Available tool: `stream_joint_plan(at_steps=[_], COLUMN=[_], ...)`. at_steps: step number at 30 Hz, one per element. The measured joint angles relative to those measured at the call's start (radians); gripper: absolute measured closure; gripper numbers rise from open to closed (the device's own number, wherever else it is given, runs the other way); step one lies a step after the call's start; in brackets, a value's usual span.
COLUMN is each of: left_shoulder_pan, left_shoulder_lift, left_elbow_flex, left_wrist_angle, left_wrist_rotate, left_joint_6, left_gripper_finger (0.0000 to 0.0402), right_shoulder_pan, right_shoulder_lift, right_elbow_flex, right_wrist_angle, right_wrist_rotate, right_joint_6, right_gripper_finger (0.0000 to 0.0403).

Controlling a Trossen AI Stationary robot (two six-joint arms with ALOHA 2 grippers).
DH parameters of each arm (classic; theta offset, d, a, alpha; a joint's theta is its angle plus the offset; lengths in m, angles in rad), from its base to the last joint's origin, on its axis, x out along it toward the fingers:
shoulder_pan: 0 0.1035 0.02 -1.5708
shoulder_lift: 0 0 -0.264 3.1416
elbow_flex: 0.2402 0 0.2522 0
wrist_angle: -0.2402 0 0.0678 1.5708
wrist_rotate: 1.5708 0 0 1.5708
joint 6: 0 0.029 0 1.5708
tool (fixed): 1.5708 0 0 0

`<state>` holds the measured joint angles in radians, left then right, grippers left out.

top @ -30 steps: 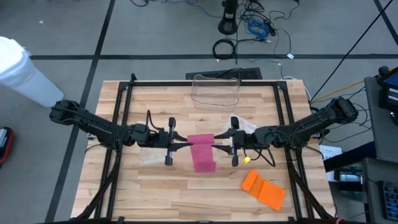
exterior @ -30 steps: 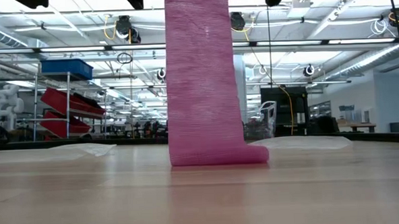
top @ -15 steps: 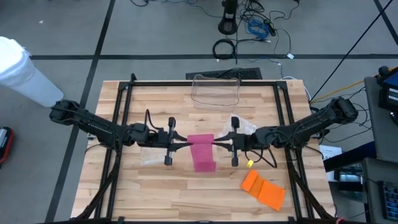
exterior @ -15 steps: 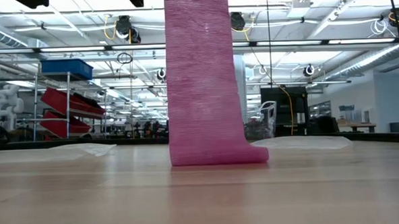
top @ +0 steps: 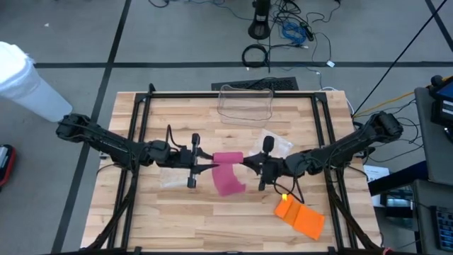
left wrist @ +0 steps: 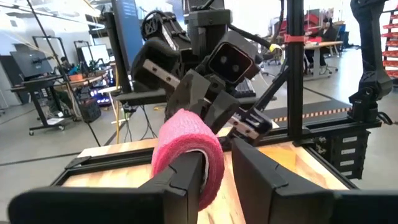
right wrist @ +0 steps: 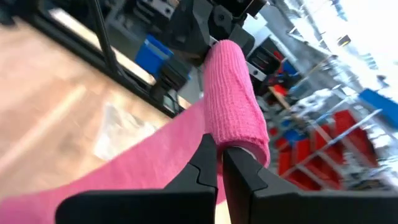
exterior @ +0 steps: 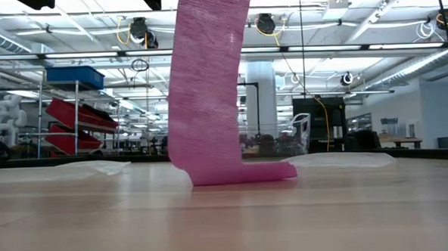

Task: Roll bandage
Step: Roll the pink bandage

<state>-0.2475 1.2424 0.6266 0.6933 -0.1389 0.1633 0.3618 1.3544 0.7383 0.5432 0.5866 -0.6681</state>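
The pink elastic bandage [top: 228, 173] is being held above the wooden surface [top: 212, 219] by the closed right tool [top: 248, 164]; the half-open left tool [top: 210, 168] should be regripping beside it, keeping tension.

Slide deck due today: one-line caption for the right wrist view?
Right gripper shut on the rolled end of the pink bandage, its loose tail trailing down toward the wooden table.

Pink bandage [top: 228, 172] at mid-table between left gripper [top: 206, 168] and right gripper [top: 249, 166], strip trailing forward; orange piece [top: 299, 215] near the front right, clear container [top: 246, 103] at the back.
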Motion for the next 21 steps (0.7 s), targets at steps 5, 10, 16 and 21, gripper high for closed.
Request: stream_joint_plan(at_steps=[5, 10, 16, 21], left_shoulder_pan=[-0.004, -0.004, -0.003, -0.004], left_shoulder_lift=[0.001, 0.001, 0.001, 0.001], left_elbow_flex=[0.002, 0.002, 0.002, 0.002], left_wrist_angle=[-0.008, -0.022, -0.052, -0.056], left_wrist_rotate=[0.011, 0.015, 0.014, 0.014], left_joint_6=[-0.046, -0.053, 0.044, 0.134], left_gripper_finger=[0.0310, 0.0313, 0.0362, 0.0387], right_shoulder_pan=[0.042, 0.053, 0.052, 0.054], right_shoulder_lift=[0.003, 0.003, 0.003, 0.002], right_elbow_flex=[0.000, 0.000, 0.000, 0.000], right_wrist_angle=[0.015, 0.022, 0.023, 0.025], right_wrist_rotate=[0.045, 0.049, 0.047, 0.047], right_joint_6=[-0.155, -0.226, -0.248, -0.067], right_gripper_finger=[0.0402, 0.0403, 0.0403, 0.0384])
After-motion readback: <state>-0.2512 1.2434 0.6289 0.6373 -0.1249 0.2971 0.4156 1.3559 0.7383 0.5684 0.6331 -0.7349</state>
